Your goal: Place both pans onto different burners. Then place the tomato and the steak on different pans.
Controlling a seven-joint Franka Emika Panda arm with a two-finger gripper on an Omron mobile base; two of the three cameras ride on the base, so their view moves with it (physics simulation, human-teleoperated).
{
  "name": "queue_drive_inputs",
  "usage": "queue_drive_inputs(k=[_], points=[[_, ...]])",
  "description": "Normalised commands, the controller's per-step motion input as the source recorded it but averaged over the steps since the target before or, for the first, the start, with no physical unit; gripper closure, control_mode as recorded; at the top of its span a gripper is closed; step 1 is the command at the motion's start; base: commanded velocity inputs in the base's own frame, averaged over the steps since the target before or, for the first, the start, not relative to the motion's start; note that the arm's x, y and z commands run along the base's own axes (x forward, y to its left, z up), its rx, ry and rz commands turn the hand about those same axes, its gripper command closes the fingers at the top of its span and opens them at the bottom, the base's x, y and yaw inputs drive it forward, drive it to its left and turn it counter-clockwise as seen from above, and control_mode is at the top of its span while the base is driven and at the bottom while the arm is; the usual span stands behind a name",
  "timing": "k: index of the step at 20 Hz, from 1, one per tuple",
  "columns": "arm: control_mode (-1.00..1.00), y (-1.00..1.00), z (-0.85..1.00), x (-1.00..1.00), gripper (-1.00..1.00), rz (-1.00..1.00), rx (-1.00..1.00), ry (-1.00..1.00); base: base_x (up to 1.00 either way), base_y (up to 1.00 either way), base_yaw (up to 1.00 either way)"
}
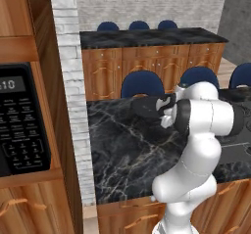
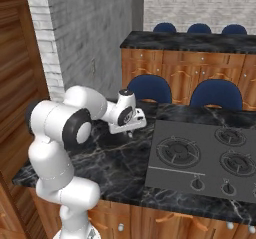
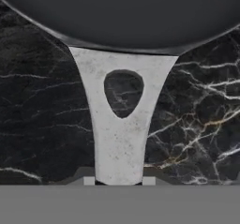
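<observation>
Gripper (image 3: 118, 182): closed narrow on the pale speckled-grey handle (image 3: 119, 124) of the dark pan; one small pad visible on either side of the handle's near end, pressed against it.
Grip point: far end of the handle, away from the bowl, likely so the hand clears the pan's wall (leverage there is poor, so a tilt under load seems possible).
Dark round pan with dark rim (image 3: 126, 12): over the black marble countertop with pale veins (image 3: 42, 101), bowl pointing away from the hand; in the left base view a dark rounded shape (image 1: 147, 105) at the end of the white arm, probably the same pan.
Wrist pose: roughly level, camera looking straight down the handle, which suits carrying the pan flat.
Dark grey cooktop with ringed black burners (image 2: 200, 155): to the right of the arm in the right base view, close beside the hand, all burners bare.
Stage, as judged: pan gripped, transfer to a burner not yet made.
Cut off: most of the pan's bowl, past the top edge of the hand view.
Hard to tell: whether the pan rests on the marble or is lifted clear of it.
Hidden: in the right base view the white wrist (image 2: 125, 115) covers the pan.
</observation>
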Motion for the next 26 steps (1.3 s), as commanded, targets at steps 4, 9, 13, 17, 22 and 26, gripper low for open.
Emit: queue_drive_inputs(k=[4,9,13,17,22,26], points=[[-1.00,-0.47,0.04,-0.28,1.00,-0.29,0.02,0.00,0.00,0.00,0.00],[-1.00,-0.52,0.00,-0.32,1.00,-0.31,0.01,0.00,0.00,0.00,0.00],[-1.00,-0.41,0.00,-0.29,1.00,-0.32,0.00,0.00,0.00,0.00,0.00],[-1.00,-0.37,0.00,-0.27,1.00,-0.32,0.00,0.00,0.00,0.00,0.00],[-1.00,-0.29,0.00,-0.22,1.00,-0.33,0.00,0.00,0.00,0.00,0.00],[-1.00,-0.18,0.00,-0.19,1.00,-0.34,0.00,0.00,0.00,0.00,0.00]])
